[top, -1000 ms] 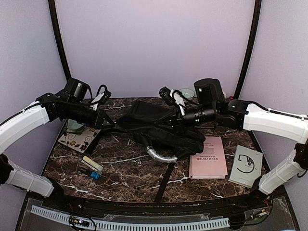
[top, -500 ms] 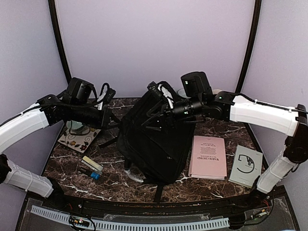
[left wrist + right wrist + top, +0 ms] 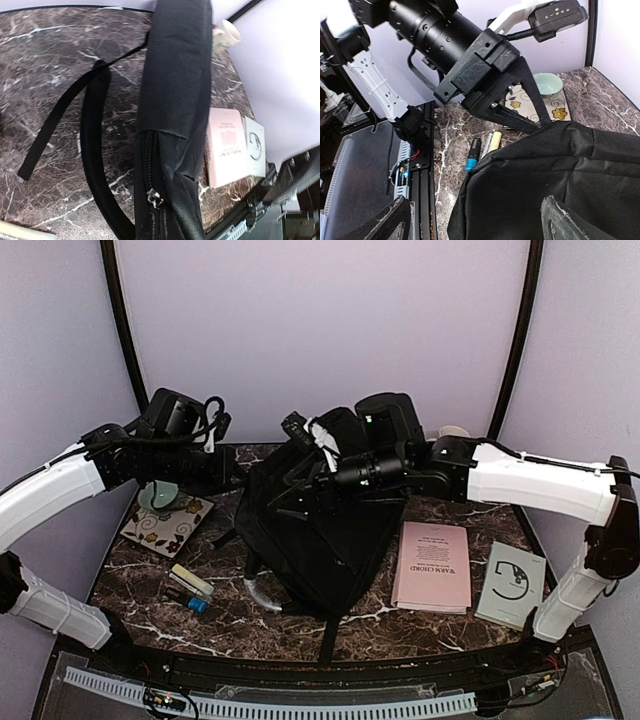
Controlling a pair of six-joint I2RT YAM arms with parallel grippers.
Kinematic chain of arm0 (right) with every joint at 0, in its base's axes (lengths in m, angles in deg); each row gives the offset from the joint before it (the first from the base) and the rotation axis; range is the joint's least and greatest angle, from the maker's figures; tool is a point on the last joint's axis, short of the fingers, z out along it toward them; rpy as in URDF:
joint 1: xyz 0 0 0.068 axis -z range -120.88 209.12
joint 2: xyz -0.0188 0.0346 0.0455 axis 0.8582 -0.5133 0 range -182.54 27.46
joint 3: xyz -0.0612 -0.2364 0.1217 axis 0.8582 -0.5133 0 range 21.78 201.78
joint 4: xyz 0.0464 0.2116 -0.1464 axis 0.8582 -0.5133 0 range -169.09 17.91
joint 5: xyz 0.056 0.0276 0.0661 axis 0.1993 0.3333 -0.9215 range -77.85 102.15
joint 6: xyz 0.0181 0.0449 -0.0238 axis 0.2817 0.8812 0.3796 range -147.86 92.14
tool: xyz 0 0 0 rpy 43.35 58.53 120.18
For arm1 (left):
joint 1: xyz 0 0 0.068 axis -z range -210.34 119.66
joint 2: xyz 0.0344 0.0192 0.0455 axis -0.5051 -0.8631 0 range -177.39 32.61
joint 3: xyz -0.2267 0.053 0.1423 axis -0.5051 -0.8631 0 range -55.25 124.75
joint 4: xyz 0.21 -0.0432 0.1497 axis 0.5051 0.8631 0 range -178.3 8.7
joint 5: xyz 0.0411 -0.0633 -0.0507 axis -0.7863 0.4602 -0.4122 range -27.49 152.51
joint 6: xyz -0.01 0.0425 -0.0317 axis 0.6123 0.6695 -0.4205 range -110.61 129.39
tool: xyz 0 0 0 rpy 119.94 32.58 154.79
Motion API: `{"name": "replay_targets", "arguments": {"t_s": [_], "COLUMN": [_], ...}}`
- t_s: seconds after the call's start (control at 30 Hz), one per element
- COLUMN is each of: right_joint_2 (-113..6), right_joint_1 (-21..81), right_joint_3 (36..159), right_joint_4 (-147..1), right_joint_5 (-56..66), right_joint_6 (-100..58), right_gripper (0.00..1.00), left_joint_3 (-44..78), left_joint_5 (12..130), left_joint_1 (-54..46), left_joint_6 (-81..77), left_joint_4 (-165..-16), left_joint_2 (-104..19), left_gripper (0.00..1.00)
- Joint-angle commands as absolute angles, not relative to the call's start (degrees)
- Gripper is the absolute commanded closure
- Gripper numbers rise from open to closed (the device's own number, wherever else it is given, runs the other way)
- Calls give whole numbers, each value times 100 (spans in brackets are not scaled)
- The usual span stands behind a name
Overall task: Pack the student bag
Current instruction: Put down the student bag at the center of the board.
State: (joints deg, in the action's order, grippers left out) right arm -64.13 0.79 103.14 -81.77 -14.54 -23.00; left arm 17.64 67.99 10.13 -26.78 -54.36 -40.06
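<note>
The student bag [image 3: 320, 530], a big black fabric backpack, stands upright in the middle of the table. Its silvery-grey loop handle [image 3: 258, 595] and a long strap [image 3: 328, 635] hang toward the front edge. My left gripper [image 3: 232, 472] is shut on the bag's upper left edge, and the right wrist view shows it [image 3: 540, 122] pinching the fabric. My right gripper [image 3: 295, 480] is open at the top of the bag. Its fingers [image 3: 565, 220] stand wide apart over the black cloth [image 3: 545, 175] with nothing between them. The left wrist view shows the bag's side [image 3: 175, 100] and a zipper pull [image 3: 154, 197].
A pink booklet [image 3: 432, 565] and a grey booklet [image 3: 511, 585] lie right of the bag. On the left sits a floral tile [image 3: 175, 530] with a pale green bowl [image 3: 160, 498], and near it markers [image 3: 190, 585]. A cup [image 3: 455, 432] stands at the back right.
The bag has gone from lying flat to standing upright, and both arms have shifted up, the right one also left. My right gripper has opened and let go of the bag. The left keeps its hold.
</note>
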Motion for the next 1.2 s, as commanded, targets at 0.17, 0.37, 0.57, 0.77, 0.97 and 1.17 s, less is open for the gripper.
{"name": "replay_targets", "arguments": {"t_s": [0.17,0.37,0.57,0.77,0.97,1.17], "right_joint_2": [-7043,-7277,-7361,-7525,-7525,-7183], "right_joint_1": [-569,-949,-1062,-1087,-1036,-826], "right_joint_3": [10754,10771,10584,10538,10524,10179], "right_joint_4": [-8232,-8109,-7843,-7767,-7577,-7660], "right_joint_5": [49,680,1208,1562,1494,1100], "right_joint_6": [-2316,-2485,-2666,-2980,-3679,-3909], "right_gripper": [8,17,47,70,100,100], "left_joint_3": [2295,2183,1858,1394,1055,842], "left_joint_5": [5400,5095,5024,4990,5002,5452], "left_joint_1": [1550,1633,1637,1637,1633,1633], "left_joint_6": [-3846,-4223,-4277,-4420,-4394,-3481], "left_joint_4": [-5012,-4800,-4679,-4798,-4832,-4944], "left_joint_2": [-4313,-4098,-3703,-3204,-2828,-2774], "left_gripper": [100,100,100,100,100,100]}}
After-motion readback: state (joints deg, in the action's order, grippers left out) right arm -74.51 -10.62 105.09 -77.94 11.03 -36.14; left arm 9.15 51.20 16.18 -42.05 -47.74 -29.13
